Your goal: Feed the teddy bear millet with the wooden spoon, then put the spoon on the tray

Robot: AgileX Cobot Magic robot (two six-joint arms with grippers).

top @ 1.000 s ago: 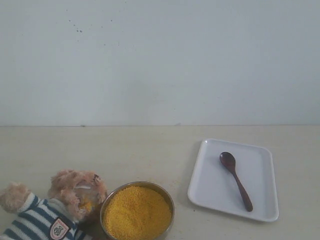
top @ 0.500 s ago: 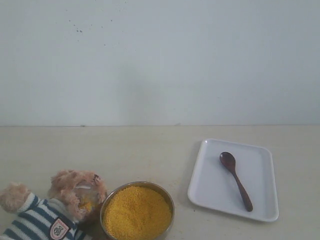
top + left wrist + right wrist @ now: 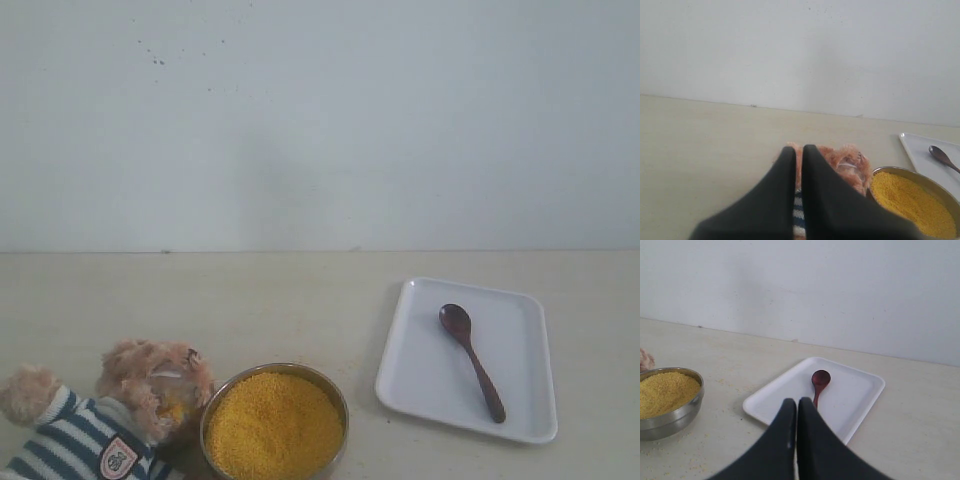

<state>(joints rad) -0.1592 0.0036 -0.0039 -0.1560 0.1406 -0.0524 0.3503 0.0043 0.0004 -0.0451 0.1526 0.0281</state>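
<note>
Fingers [image 3: 780, 195] of the left gripper [image 3: 799, 149] are pressed together on nothing, with the teddy bear [image 3: 110, 425] just beyond their tips. The right gripper [image 3: 796, 401] is likewise closed and empty in front of the tray [image 3: 425, 385]. The wooden spoon [image 3: 471, 361] lies flat in the tray, its long axis on a diagonal, with the oval bowl toward the wall and the handle toward the tray's near right corner. The millet [image 3: 272, 425] fills a metal bowl [image 3: 344, 412] between bear and tray.
</note>
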